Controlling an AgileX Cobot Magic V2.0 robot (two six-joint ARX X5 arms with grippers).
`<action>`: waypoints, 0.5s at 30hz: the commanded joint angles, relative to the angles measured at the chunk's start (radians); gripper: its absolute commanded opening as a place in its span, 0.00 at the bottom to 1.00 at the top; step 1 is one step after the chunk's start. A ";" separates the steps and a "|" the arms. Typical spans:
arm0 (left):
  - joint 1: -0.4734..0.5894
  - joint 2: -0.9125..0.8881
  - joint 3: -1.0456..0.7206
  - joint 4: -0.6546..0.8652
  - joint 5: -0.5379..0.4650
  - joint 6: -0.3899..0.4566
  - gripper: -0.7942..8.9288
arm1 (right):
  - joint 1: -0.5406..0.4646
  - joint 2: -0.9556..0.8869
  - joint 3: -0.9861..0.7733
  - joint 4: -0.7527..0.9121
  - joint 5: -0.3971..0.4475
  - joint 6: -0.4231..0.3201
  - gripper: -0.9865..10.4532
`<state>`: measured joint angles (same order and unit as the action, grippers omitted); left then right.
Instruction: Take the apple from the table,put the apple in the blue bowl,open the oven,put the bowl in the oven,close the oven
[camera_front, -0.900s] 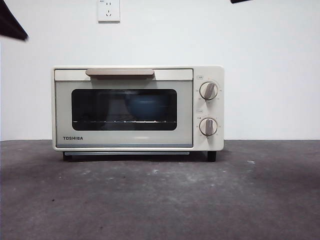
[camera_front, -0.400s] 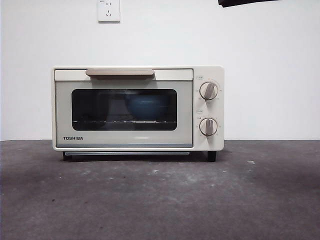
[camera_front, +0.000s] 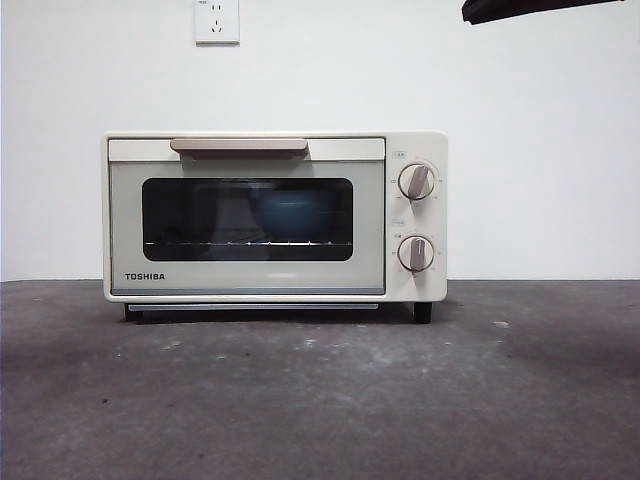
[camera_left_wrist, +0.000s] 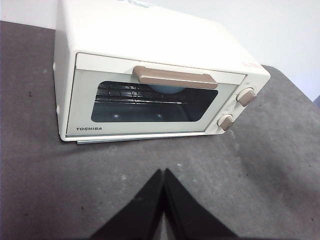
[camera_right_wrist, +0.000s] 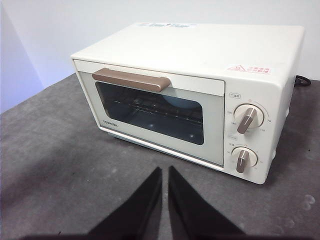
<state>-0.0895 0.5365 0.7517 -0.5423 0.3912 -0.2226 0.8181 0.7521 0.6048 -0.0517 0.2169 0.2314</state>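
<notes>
We see the oven (camera_front: 275, 217) shut on the table (camera_front: 320, 400), the blue bowl (camera_front: 288, 216) dim behind its glass. The apple cannot be made out. The wrist views show our grippers: the left gripper (camera_left_wrist: 163, 172) and right gripper (camera_right_wrist: 165, 170) both hang closed and empty, near the oven. The front view alone shows a wall socket (camera_front: 217, 21).

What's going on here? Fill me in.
Nothing is being handled right now. The oven stands shut on the table, with the blue bowl visible inside behind the glass; the apple can't be made out. The left end effector and right end effector both hang shut and empty in front of the oven, clear of it.
</notes>
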 joint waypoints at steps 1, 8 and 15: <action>-0.002 0.005 0.018 0.011 -0.003 0.012 0.09 | 0.011 0.003 0.005 0.007 0.005 -0.009 0.09; -0.002 0.005 0.018 0.012 -0.003 0.014 0.09 | 0.011 0.003 0.005 0.007 0.005 -0.009 0.09; 0.013 -0.011 -0.004 0.069 -0.010 0.292 0.09 | 0.011 0.003 0.005 0.007 0.005 -0.009 0.09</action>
<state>-0.0818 0.5293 0.7475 -0.4953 0.3893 -0.0551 0.8181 0.7521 0.6048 -0.0517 0.2172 0.2314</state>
